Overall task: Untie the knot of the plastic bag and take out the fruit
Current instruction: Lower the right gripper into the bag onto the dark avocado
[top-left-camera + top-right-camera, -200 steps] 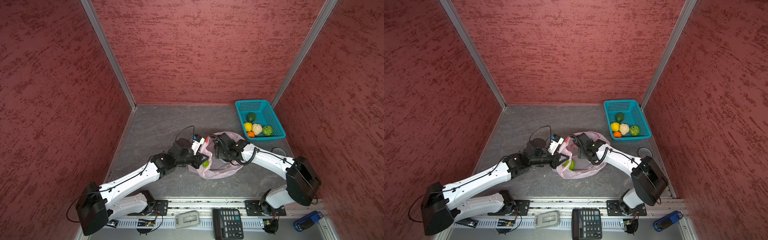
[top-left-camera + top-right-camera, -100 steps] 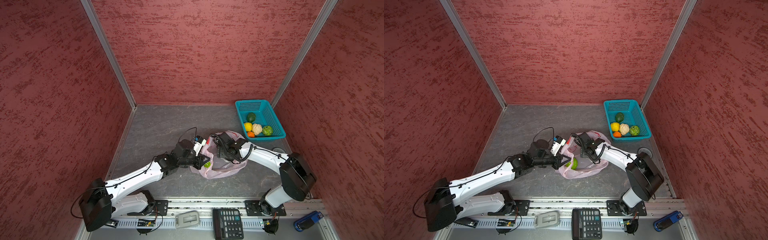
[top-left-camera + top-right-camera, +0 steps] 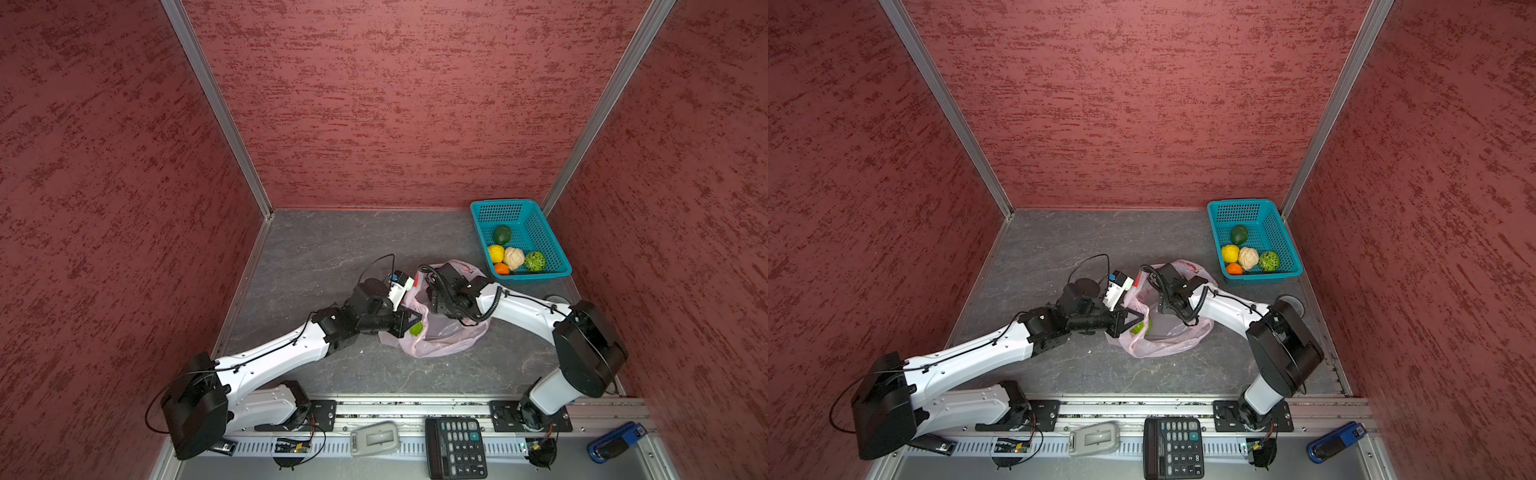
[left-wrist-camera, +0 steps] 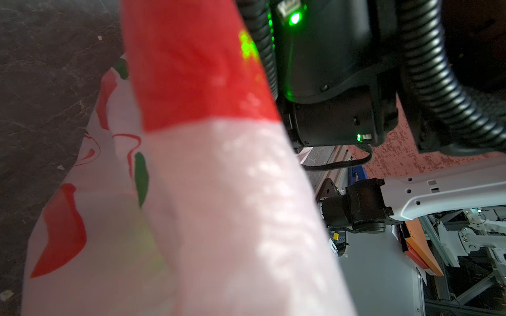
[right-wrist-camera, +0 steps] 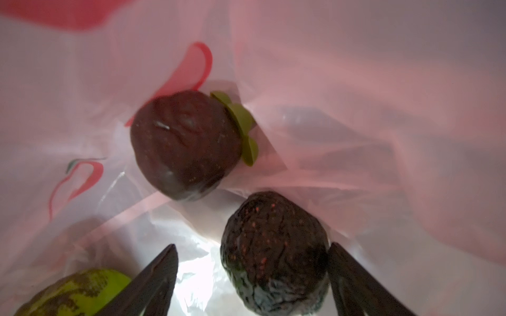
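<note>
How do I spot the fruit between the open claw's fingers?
In the middle lies the pink bag; the open right gripper reaches into it. Between its fingers lies a wrinkled black fruit with red speckles, unlike the leaf-capped brown fruit and the green fruit.

Tally, kind by kind.
One pink plastic bag [image 3: 449,338] at centre; one teal basket [image 3: 505,203] at far right. Eight pieces of fruit in all. Five in the basket: one dark green fruit [image 3: 502,235], one yellow fruit [image 3: 496,253], one cream bumpy fruit [image 3: 514,257], one light green netted fruit [image 3: 535,261], one orange fruit [image 3: 501,269]. Three inside the bag: one dark brown fruit with green leaves [image 5: 186,145], one dark wrinkled fruit with red specks [image 5: 273,254], one light green fruit with dark streaks [image 5: 76,292]. Two arms: one left arm [image 3: 270,361], one right arm [image 3: 523,311]. Three loose items along the near rail: one grey device [image 3: 374,438], one calculator [image 3: 456,446], one blue object [image 3: 615,442].
</note>
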Controlling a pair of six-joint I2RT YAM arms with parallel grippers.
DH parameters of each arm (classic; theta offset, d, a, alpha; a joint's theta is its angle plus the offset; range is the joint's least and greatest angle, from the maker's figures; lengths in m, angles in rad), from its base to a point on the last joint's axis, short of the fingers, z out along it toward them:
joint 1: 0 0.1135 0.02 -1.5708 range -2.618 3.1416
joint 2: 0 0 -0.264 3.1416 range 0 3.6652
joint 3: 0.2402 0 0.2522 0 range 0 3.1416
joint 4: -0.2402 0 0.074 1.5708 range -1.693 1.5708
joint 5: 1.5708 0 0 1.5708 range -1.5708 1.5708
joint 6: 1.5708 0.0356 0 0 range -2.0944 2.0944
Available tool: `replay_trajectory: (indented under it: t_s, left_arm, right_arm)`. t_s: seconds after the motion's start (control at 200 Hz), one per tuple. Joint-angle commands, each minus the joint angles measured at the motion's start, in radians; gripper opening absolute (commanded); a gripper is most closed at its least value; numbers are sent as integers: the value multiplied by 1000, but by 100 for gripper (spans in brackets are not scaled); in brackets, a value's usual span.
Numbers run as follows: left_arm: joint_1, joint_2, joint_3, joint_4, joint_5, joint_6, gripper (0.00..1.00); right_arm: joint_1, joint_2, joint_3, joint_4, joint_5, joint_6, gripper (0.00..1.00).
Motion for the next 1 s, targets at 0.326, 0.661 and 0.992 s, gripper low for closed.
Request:
replay_trajectory:
  t_s: [0.326, 0.661, 0.992]
  left_arm:
    - [4, 12, -7, 29, 18, 2, 0]
    - [3, -13, -17, 16, -2, -4, 0]
    - [4, -15, -37, 43, -17, -22, 0]
  right_arm:
    - [-2, 36, 17, 47, 42, -44, 87]
    - [-2, 66, 4, 84, 29, -71, 74]
    - [-3, -15, -47, 116, 32, -126, 50]
